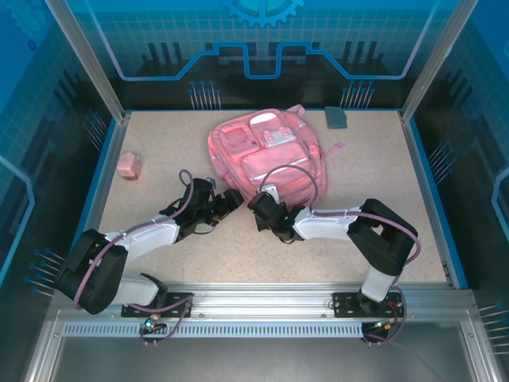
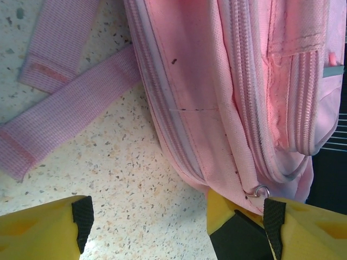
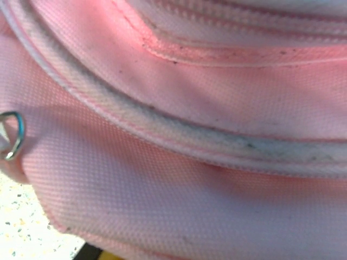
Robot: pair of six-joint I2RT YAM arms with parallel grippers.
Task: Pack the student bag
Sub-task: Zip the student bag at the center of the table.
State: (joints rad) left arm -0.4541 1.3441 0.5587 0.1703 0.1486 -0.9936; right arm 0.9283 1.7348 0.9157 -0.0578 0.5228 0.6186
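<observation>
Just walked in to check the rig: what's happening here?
Two robot arms are working on a pink bag lying flat. Both reach its near edge. The left tool is open at the bag's corner, and the right tool is shut, close against the bag. A small pink block lies apart, to the left.

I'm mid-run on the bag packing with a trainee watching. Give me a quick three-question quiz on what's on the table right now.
1. True or false: the left gripper has its fingers apart, at the near corner of the student bag.
2. What lies on the table to the left of the bag? A) a small pink block B) a blue bottle C) an open book
3. Which gripper is shut, at the bag's near edge?

Key: 1 true; 2 A; 3 the right gripper.
</observation>
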